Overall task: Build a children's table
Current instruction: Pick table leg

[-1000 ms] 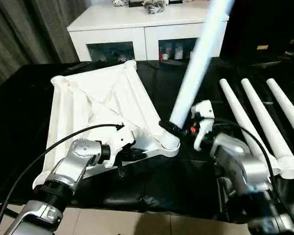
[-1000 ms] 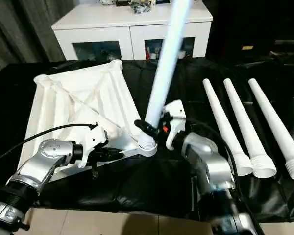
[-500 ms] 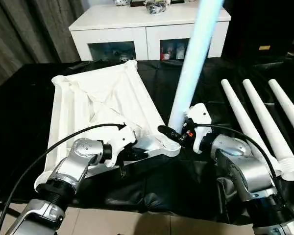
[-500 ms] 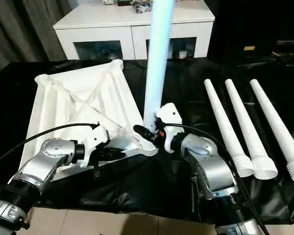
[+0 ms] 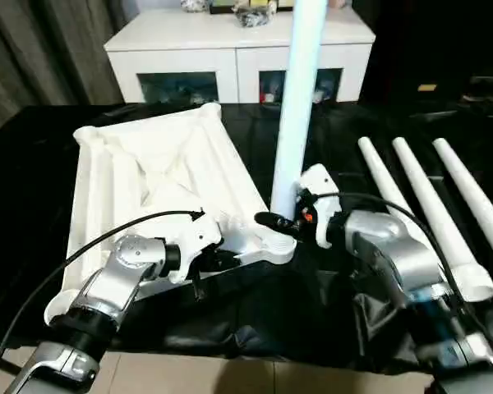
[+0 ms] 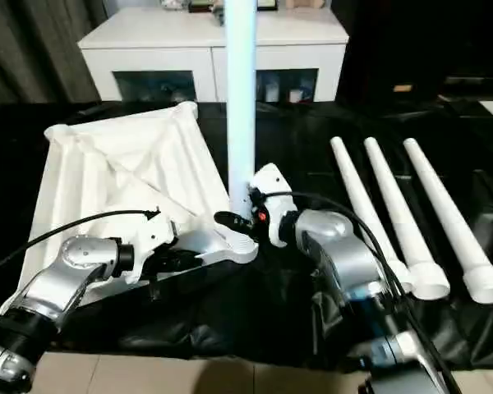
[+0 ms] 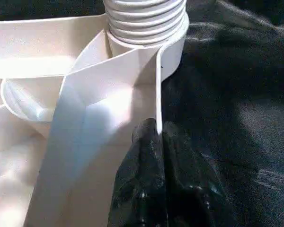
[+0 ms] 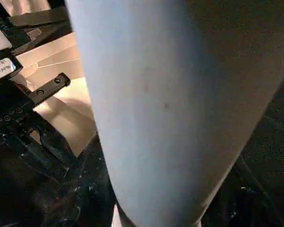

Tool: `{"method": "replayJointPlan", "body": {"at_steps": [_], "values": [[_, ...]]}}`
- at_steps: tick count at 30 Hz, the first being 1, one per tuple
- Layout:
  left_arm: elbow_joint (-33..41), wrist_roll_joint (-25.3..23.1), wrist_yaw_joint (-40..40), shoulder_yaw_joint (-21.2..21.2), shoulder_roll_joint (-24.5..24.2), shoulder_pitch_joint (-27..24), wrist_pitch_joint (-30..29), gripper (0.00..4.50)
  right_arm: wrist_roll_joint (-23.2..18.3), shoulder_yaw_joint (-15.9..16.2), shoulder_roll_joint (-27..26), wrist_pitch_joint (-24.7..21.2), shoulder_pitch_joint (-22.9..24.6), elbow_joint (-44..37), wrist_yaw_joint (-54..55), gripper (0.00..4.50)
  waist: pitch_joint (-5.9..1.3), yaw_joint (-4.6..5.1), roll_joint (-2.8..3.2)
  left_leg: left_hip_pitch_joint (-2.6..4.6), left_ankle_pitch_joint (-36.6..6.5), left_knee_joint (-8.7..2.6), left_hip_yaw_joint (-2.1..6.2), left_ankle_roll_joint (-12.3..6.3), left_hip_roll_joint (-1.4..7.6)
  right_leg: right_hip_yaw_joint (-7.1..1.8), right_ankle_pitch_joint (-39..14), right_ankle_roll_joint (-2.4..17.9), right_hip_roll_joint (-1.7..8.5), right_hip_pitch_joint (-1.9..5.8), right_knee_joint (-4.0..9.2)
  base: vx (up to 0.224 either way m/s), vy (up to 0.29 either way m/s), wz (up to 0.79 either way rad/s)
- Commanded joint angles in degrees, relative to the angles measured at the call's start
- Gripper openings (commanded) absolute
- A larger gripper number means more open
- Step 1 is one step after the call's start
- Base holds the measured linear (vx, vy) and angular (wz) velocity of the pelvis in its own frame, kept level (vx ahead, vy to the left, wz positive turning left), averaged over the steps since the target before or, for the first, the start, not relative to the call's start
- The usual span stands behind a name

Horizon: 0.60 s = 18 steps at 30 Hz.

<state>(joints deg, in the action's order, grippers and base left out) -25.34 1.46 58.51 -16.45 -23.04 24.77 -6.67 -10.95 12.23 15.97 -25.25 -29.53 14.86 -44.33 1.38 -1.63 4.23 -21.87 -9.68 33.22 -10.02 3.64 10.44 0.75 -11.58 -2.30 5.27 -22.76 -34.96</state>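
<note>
The children's table top [image 5: 156,176] lies upside down on the black-draped worktop [image 5: 33,189], ribbed underside up, toward the robot's left. At its near right corner socket [image 5: 273,244] one white leg [image 5: 300,98] stands upright, its ribbed base seated in the socket; the leg's upper end is cut off by the frame edge. How far the base has gone in cannot be made out, since the right claw [image 5: 273,222] crosses in front of it there. That claw is closed against the leg just above the socket, though in the right wrist view the leg blocks the fingers.

The left claw [image 7: 157,137] pinches the thin rim wall of the top just beside the same socket, its two black fingers [image 7: 146,179] pressed together with the wall between them. From the head camera the black fingers show at the rim, below a black cable [image 5: 90,246].

Three more legs [image 5: 419,205] lie side by side on the worktop to the robot's right, well apart from the top, wide ribbed ends toward the robot. The outermost one runs out of frame.

Behind the worktop stands a white cabinet [image 5: 230,49] with glass doors; the items on it and inside are too small to identify.
</note>
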Motion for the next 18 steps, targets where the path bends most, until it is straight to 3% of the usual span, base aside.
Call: {"method": "replayJointPlan", "body": {"at_steps": [1, 2, 6, 7, 9, 12, 13, 14, 15, 16, 17, 18], "values": [[-0.4, -0.2, -0.9, 1.0, -0.4, -0.8, -0.7, 0.0, 1.3, 3.2, 0.1, -2.9, 2.5, 5.4, -1.3, 1.85, -2.07, -0.12, -0.63, 0.97, -24.4, -4.96, 0.78, 2.01, 1.76, -1.14, -20.8, 9.7, 1.88, 0.95, 5.47, 0.0, 0.0, 0.0], [-0.7, -0.1, -0.6, 1.1, -0.5, -0.4, -0.8, 0.0, 1.8, 3.3, -0.1, -2.3, 2.7, 6.0, -1.3, 1.85, -2.07, -0.09, -0.04, 1.07, -24.8, -4.98, 0.78, 2.27, 1.75, -1.12, -20.2, 9.9, 1.84, 0.87, 5.44, 0.0, 0.0, 0.0], [-1.0, 0.1, -0.3, 1.2, -0.8, 0.0, -1.0, 0.0, 2.3, 2.9, -0.8, -1.2, 2.8, 7.2, -0.4, 1.85, -2.02, 0.14, -0.15, 1.08, -26.5, -5.06, 0.83, 2.52, 1.67, -1.02, -20.5, 10.2, 1.78, 0.93, 5.5, 0.0, 0.0, 0.0], [-1.6, -0.5, -0.8, 1.1, -1.1, 0.4, -1.3, 0.0, 2.8, 2.0, -1.7, -0.6, 2.5, 8.6, 2.2, 1.85, -2.0, 0.25, 0.06, 1.13, -27.0, -5.08, 0.85, 2.74, 1.61, -1.01, -21.3, 10.0, 1.82, 0.85, 5.6, 0.0, 0.0, 0.0], [-1.8, -0.6, -1.0, 1.0, -1.2, 0.5, -1.4, 0.0, 3.0, 1.7, -1.9, -0.4, 2.4, 9.0, 2.9, 1.85, -1.82, 0.5, -0.11, 1.0, -28.3, -5.29, 1.08, 3.01, 1.54, -0.87, -23.9, 9.3, 1.84, 0.93, 5.75, 0.0, 0.0, 0.0], [-3.3, -1.8, -4.6, 1.2, 0.0, 1.7, -4.6, 0.0, 3.9, -1.4, -4.7, 0.8, 1.1, 13.1, 11.2, 1.85, -1.51, 0.93, 0.16, 1.54, -31.8, -5.24, 1.25, 3.55, 1.46, -0.88, -29.2, 8.1, 1.91, 0.25, 6.33, 0.0, 0.0, 0.0], [-3.6, -2.1, -8.0, 1.6, 2.2, 2.7, -7.9, 0.0, 4.5, -3.0, -6.5, 1.0, 0.2, 15.5, 16.5, 1.85, -1.16, 1.54, 0.21, 1.72, -33.5, -5.3, 1.36, 4.42, 1.34, -0.67, -32.7, 7.5, 1.91, -0.07, 6.6, -0.056, 0.006, -0.07], [-3.8, -2.2, -10.4, 2.0, 3.7, 3.4, -10.1, 0.0, 5.0, -4.0, -7.7, 1.2, -0.4, 17.2, 19.9, 1.85, -1.1, 2.03, -0.1, 2.26, -35.9, -5.14, 1.79, 4.7, 1.14, -0.07, -37.1, 5.8, 1.78, -0.24, 7.16, -0.056, 0.006, -0.07], [-3.8, -2.2, -10.4, 2.0, 3.7, 3.4, -10.1, 0.0, 5.0, -4.0, -7.7, 1.2, -0.4, 17.2, 19.9, 1.85, -1.1, 2.03, -0.1, 2.26, -35.9, -5.14, 1.79, 4.7, 1.14, -0.07, -37.1, 5.8, 1.78, -0.24, 7.16, -0.067, 0.018, -0.1], [-4.0, -2.2, -12.7, 2.4, 5.4, 4.3, -11.7, 0.0, 5.3, -4.7, -8.7, 1.5, -1.1, 18.8, 22.7, 1.85, -1.07, 2.37, 0.08, 2.29, -37.6, -5.24, 2.38, 4.04, 0.98, 0.38, -39.6, 4.3, 1.93, -0.02, 7.73, 0.0, 0.0, 0.0], [-4.3, -2.2, -15.1, 2.8, 7.1, 5.2, -13.3, 0.0, 5.5, -5.2, -9.6, 1.4, -1.9, 20.4, 25.1, 1.85, -1.11, 2.88, 0.36, 1.85, -38.2, -5.71, 2.71, 4.07, 1.06, 0.71, -37.5, 4.5, 1.85, 0.51, 7.5, 0.0, 0.0, 0.0], [-4.3, -2.2, -15.1, 2.8, 7.1, 5.2, -13.3, 0.0, 5.5, -5.2, -9.6, 1.4, -1.9, 20.4, 25.1, 1.85, -1.09, 2.77, 0.66, 2.16, -39.4, -5.91, 2.92, 4.21, 1.15, 0.88, -36.5, 4.7, 1.74, 0.41, 7.73, 0.0, 0.0, 0.0]]}}
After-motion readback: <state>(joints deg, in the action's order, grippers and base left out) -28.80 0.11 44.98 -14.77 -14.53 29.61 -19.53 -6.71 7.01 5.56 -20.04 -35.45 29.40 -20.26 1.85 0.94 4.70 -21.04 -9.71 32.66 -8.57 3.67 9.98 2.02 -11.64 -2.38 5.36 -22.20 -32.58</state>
